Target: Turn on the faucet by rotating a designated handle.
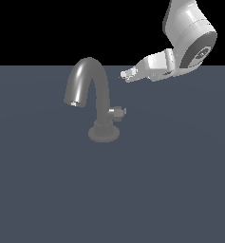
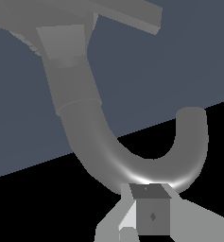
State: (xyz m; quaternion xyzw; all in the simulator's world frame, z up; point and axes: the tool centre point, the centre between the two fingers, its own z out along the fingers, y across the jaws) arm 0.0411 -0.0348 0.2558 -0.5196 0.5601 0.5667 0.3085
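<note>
In the exterior view, the faucet (image 1: 97,97) stands on the dark surface (image 1: 171,190), a bit above the middle. Its round base sits on the surface and its tall spout bends over toward 9 o'clock. The handle (image 1: 117,112) is a small knob low on the stem, poking out toward 3 o'clock. The pincer (image 1: 128,74) hangs in the air at about 1 o'clock from the handle, higher than it and apart from it. It sits level with the top of the spout and touches nothing. The fingers are tiny here, and I cannot tell if they are apart or together.

I think the step now is to reach the handle. To do it well, the pincer should go down and toward 7 o'clock until it is just beside the knob. It should stay off the spout on the way. The knob is small, so the tips need to line up with it with care. Then a push or a grip on the shiny tip can turn it around the stem.

In the wrist view, the spout (image 2: 132,160) runs across the picture, so the pincer is close to the top of the bend. A finger (image 2: 151,212) shows near the edge, right in front of the spout. I cannot spot the handle for sure here. The pincer holds nothing that I can see.
</note>
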